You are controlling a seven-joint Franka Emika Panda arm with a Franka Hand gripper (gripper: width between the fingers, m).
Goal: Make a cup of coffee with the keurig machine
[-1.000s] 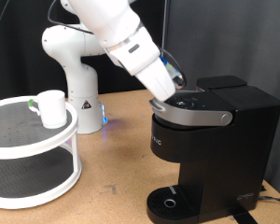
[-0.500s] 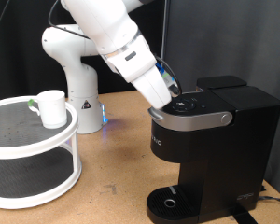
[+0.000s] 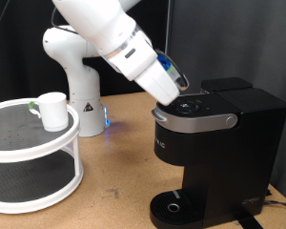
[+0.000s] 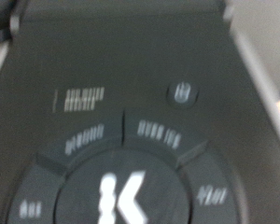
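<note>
Change since a second ago: arm has drawn up and back toward the exterior view's left; the gripper now sits slightly higher over the lid than it did when pressed closest to the button ring.
Gripper position: at the top of the keurig machine, just above the round control panel, on the edge toward the exterior view's left.
Gripper state: cannot tell; the fingertips are hidden against the dark lid in the exterior view and do not show in the wrist view.
Wrist view: filled by the machine's top, blurred, with the large K button and a smaller round button beyond it.
Lid: appears shut, its grey handle lying flat across the front.
Cup: on the upper tier of the white round shelf, at the exterior view's left, well apart from the machine.
Drip tray: nothing stands on it.
Step in hand, as I judge it: lifting away from the lid, just pushed shut.
Doing it well: come straight down on the lid, press it fully shut, lift clear without dragging across the buttons.
</note>
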